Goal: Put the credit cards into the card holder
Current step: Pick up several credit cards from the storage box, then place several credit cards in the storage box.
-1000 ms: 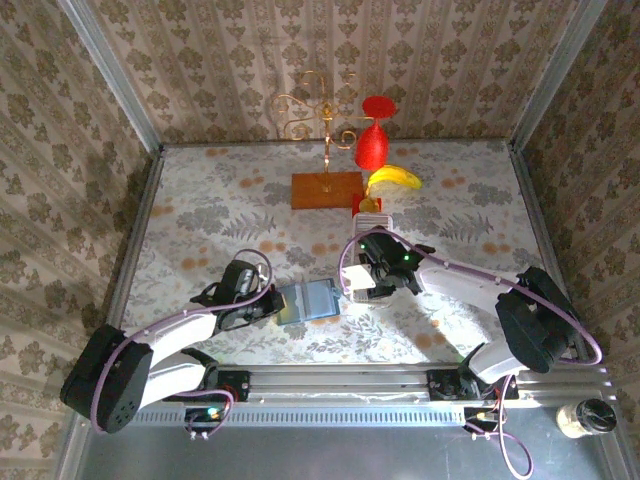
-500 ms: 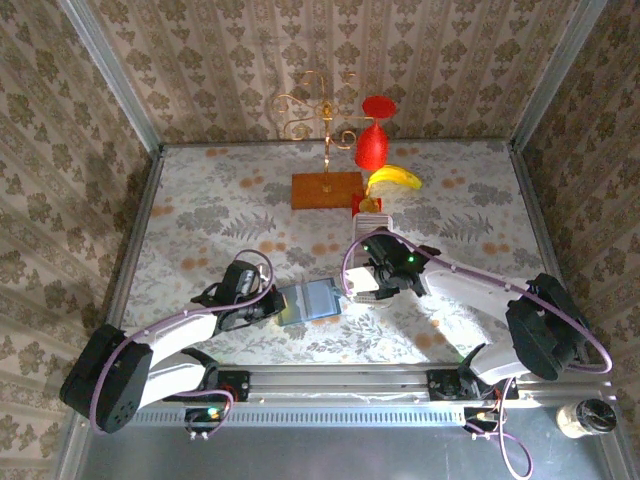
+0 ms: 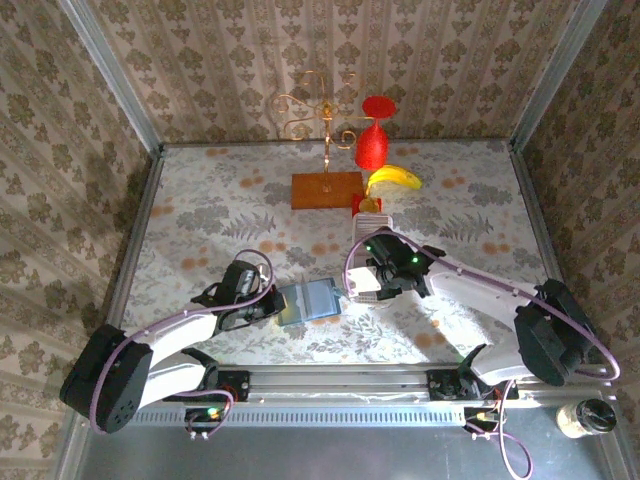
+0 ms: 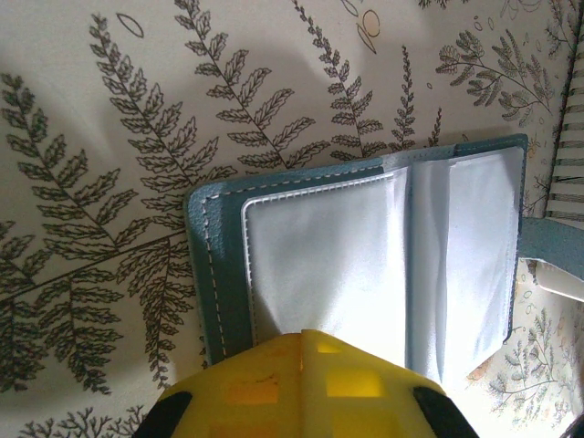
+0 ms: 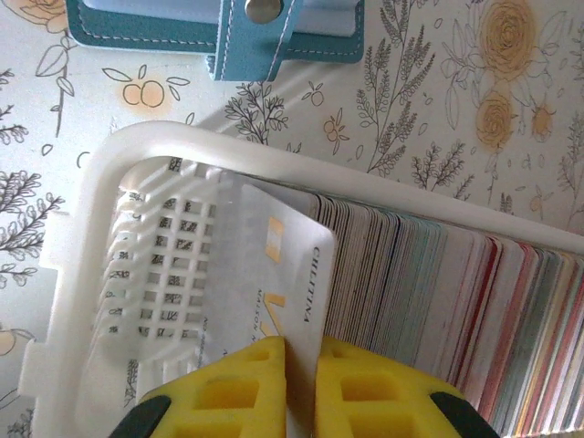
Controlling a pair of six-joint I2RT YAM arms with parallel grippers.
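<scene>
right gripper (image 5: 299,351): jaws clamped on one card (image 5: 274,265), end of the cards (image 5: 438,292) in the white rack (image 5: 82,246); left gripper (image 4: 306,351): jaws clenched, tips on the open card holder (image 4: 365,246), flat on worktop (image 4: 91,91); card looks light, stiff, slick; pinch top edge squarely

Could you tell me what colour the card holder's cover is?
The card holder is teal-blue, best in left wrist view.

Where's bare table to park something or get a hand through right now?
Free: the far-left stretch between the left wall and the wooden block; the far-right stretch from the banana to the right wall. Crowded: the near middle, where the card holder, the white rack, the left gripper and the right gripper, pinching a card, sit close together.
</scene>
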